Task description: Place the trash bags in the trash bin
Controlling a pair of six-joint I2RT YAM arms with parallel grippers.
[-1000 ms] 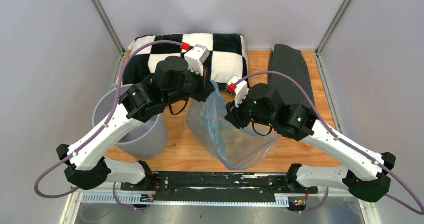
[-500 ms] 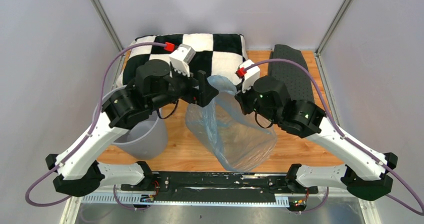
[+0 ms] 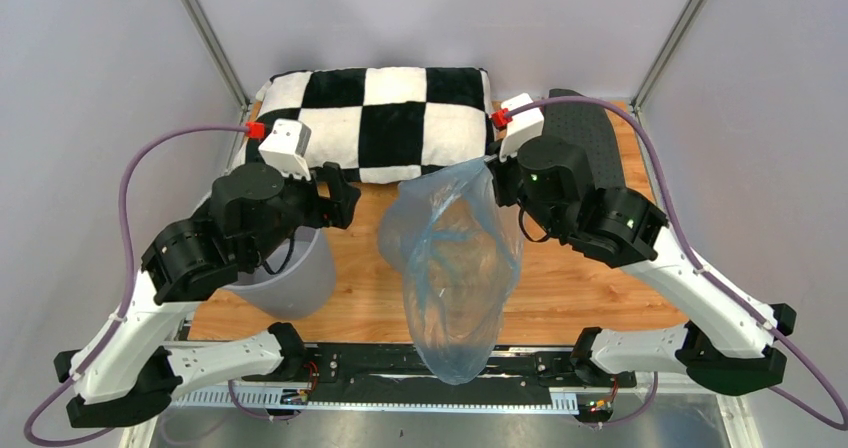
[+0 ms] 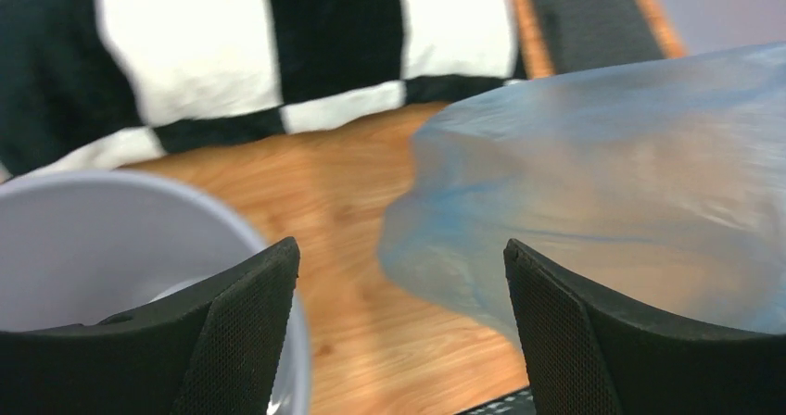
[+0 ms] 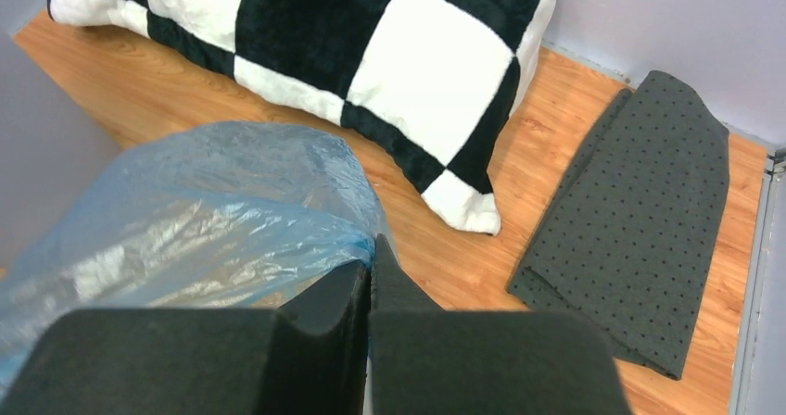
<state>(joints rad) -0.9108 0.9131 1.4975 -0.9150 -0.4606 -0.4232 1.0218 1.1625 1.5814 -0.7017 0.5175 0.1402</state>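
Note:
The light-blue translucent trash bag (image 3: pixel 455 268) hangs stretched from my right gripper (image 3: pixel 496 174), its lower end reaching over the table's near edge. In the right wrist view the right gripper (image 5: pixel 371 253) is shut on the bag's (image 5: pixel 213 207) crinkled top edge. My left gripper (image 3: pixel 338 192) is open and holds nothing, and it stands apart to the left of the bag, above the light-grey trash bin (image 3: pixel 295 278). Between the left gripper's (image 4: pixel 401 248) spread fingers I see bare wood, with the bin's rim (image 4: pixel 111 188) at left and the bag (image 4: pixel 602 174) at right.
A black-and-white checkered pillow (image 3: pixel 385 118) lies along the back of the wooden table (image 3: pixel 580 288). A dark grey dotted mat (image 3: pixel 585 138) lies at the back right, partly under the right arm. Grey walls close in on both sides.
The left gripper opened, let go of the bag and drew back left over the bin. The right gripper shut on the bag's edge and lifted it towards the back; the bag now hangs longer.

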